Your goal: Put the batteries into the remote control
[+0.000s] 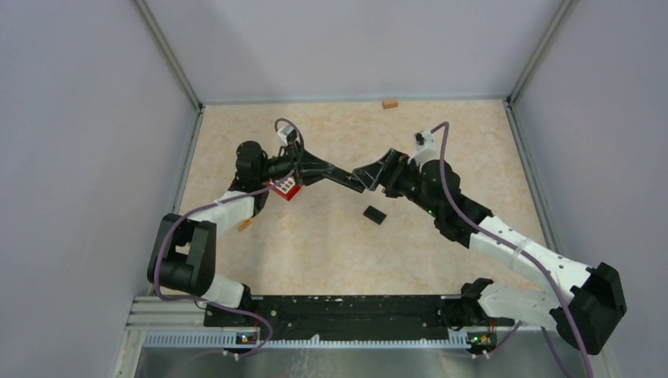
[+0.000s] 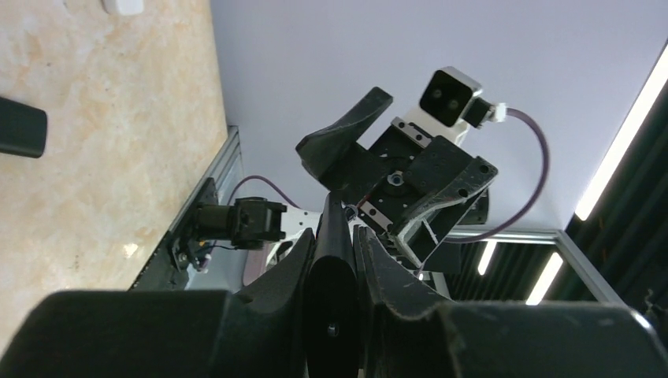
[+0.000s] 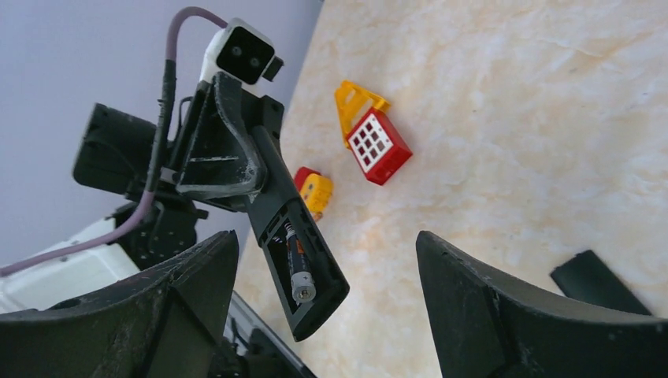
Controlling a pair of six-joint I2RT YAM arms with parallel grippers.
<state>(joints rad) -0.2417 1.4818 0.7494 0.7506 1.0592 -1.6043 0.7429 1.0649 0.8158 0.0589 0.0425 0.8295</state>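
Observation:
My left gripper (image 1: 309, 170) is shut on the black remote control (image 1: 339, 178) and holds it above the table, pointing right. In the right wrist view the remote control (image 3: 272, 197) has its back compartment uncovered, and one battery (image 3: 299, 272) lies inside it, silver end toward the remote's free tip. My right gripper (image 1: 372, 177) is open at that free tip, its fingers (image 3: 480, 307) spread wide with nothing between them. The left wrist view shows the remote control (image 2: 335, 307) end-on, clamped in my left gripper (image 2: 340, 236).
A black battery cover (image 1: 375, 214) lies on the table below the grippers. A red and yellow toy house (image 1: 285, 187) sits under the left arm, with a small red-yellow brick (image 3: 315, 190) near it. A wooden block (image 1: 389, 103) rests by the back wall.

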